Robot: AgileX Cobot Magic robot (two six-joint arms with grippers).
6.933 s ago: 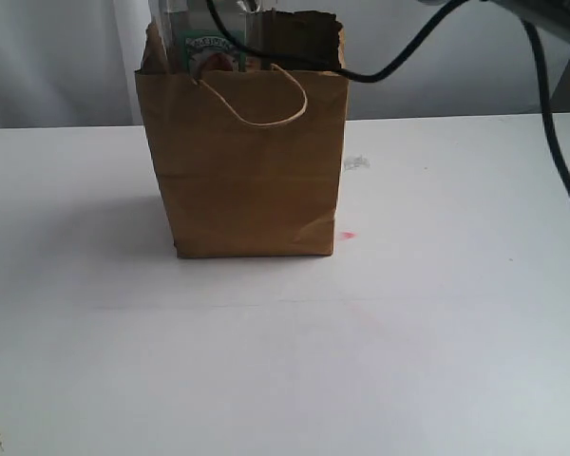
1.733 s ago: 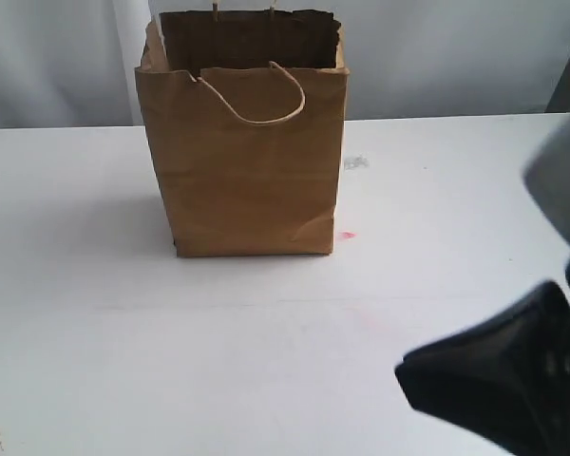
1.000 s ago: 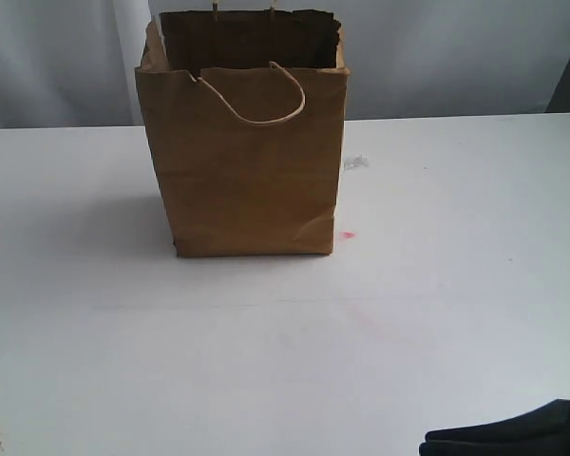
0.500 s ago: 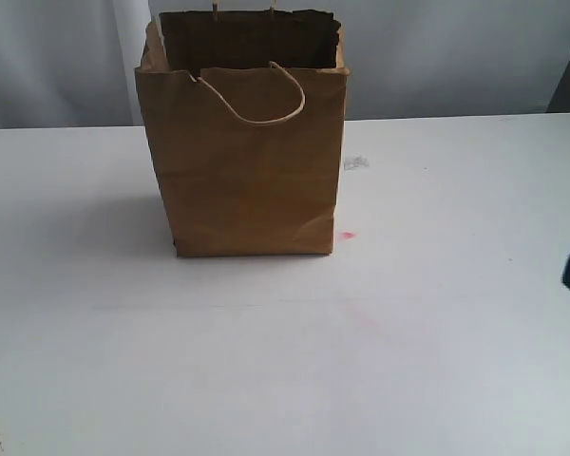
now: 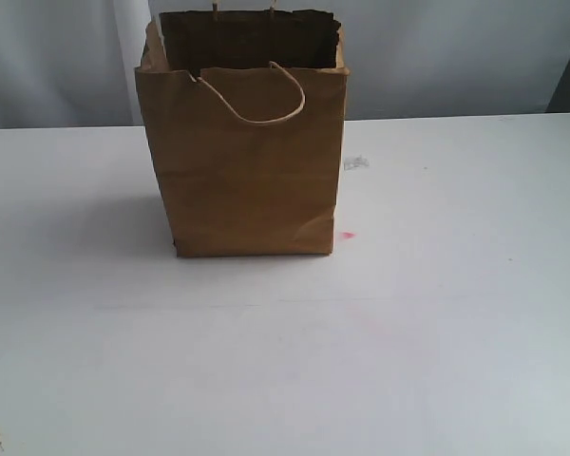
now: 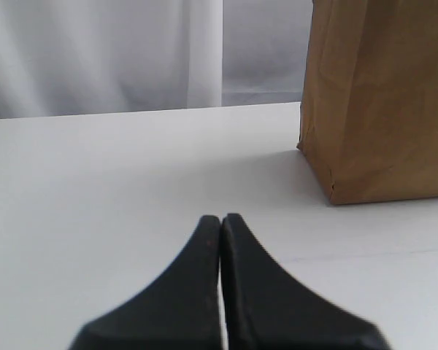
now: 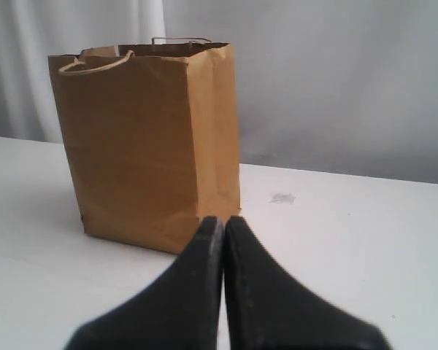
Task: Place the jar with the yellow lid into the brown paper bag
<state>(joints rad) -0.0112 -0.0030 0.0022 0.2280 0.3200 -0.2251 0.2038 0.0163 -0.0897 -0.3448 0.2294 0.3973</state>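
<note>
The brown paper bag (image 5: 244, 152) stands upright at the back middle of the white table, its torn top open and a loop handle hanging over its front. It also shows in the left wrist view as the bag (image 6: 379, 102) and in the right wrist view as the bag (image 7: 150, 138). The yellow-lidded jar is hidden from every view. My left gripper (image 6: 220, 219) is shut with nothing between its black fingers, low over the table and apart from the bag. My right gripper (image 7: 219, 220) is shut and empty too, facing the bag from a distance. Neither gripper shows in the exterior view.
The white table (image 5: 437, 313) carries a small pink mark (image 5: 348, 235) beside the bag's right corner and a grey smudge (image 5: 356, 162) farther back. Pale curtains (image 6: 102, 51) hang behind the table.
The jar and the arm that stood at the bag's mouth are gone from sight. The dark right arm dropped through the lower right of the exterior view and has left it.
</note>
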